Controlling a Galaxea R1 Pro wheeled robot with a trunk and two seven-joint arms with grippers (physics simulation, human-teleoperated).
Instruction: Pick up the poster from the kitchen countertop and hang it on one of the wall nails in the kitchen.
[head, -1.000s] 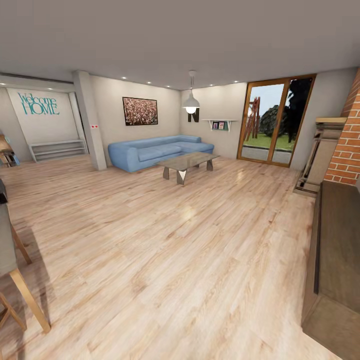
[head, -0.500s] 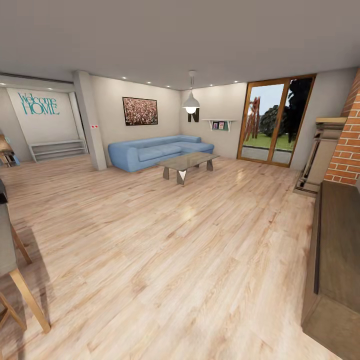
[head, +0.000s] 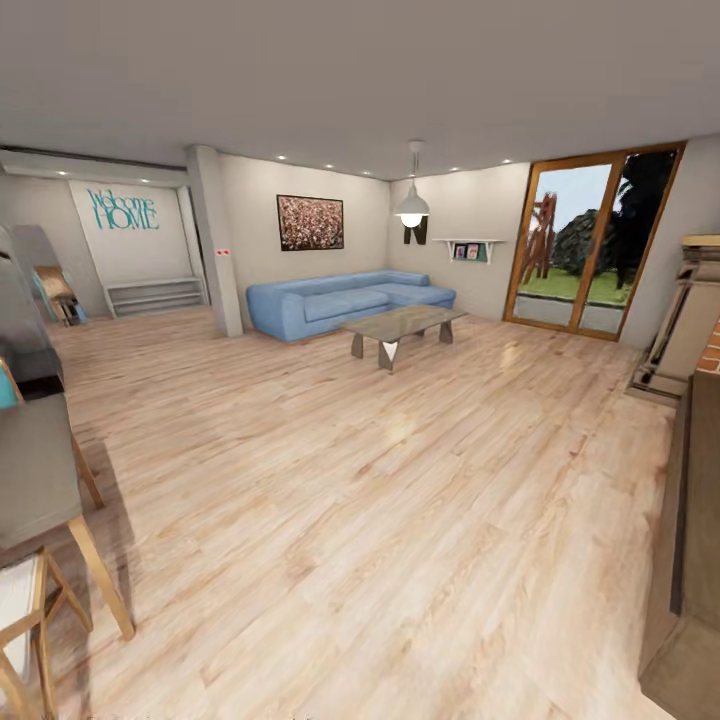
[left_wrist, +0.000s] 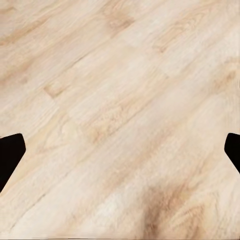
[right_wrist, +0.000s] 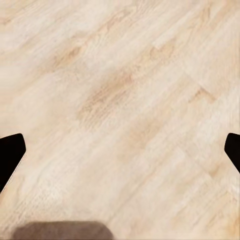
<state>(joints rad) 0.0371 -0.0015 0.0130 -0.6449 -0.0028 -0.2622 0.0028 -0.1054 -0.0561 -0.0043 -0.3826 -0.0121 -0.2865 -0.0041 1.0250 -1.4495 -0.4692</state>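
The poster and the kitchen countertop are out of view; no wall nail can be made out. I face a living room with a light wooden floor (head: 380, 480). My left gripper (left_wrist: 120, 155) hangs open over bare floorboards, its black fingertips (left_wrist: 10, 156) far apart with nothing between them. My right gripper (right_wrist: 120, 155) is open in the same way above the floor, with its fingertips (right_wrist: 10, 156) wide apart and empty.
A blue sofa (head: 340, 300) and glass coffee table (head: 400, 325) stand at the far side, under a wide reddish-brown picture (head: 310, 222). A grey table (head: 35, 480) with wooden chairs is close on the left. A dark cabinet (head: 695, 560) runs along the right. A glass door (head: 590, 245) is at the back right.
The whole head view has shifted: the camera turned left, so sofa, picture and door sit further right, and more of the grey table and chairs shows at the left.
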